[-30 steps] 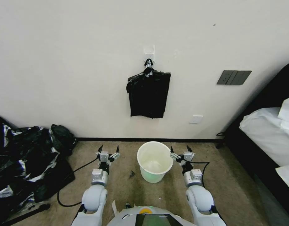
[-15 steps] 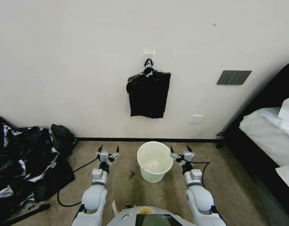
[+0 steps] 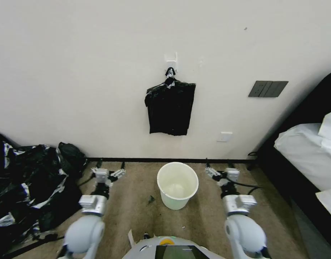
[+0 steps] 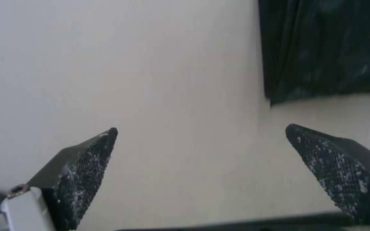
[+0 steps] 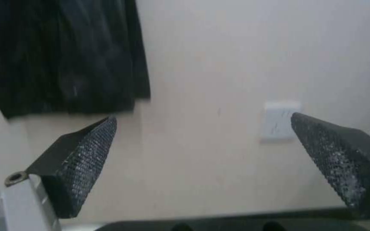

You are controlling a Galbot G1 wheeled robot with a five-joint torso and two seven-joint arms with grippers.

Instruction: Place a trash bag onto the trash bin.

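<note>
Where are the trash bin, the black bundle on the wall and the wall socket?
trash bin (image 3: 164, 194), head view, outer wall.
black bundle (image 3: 169, 109), head view, middle of its flat body.
wall socket (image 5: 279, 120), right wrist view, faceplate centre.

Bed (image 3: 309, 144) & black heap (image 3: 25, 187) cropped.
</note>
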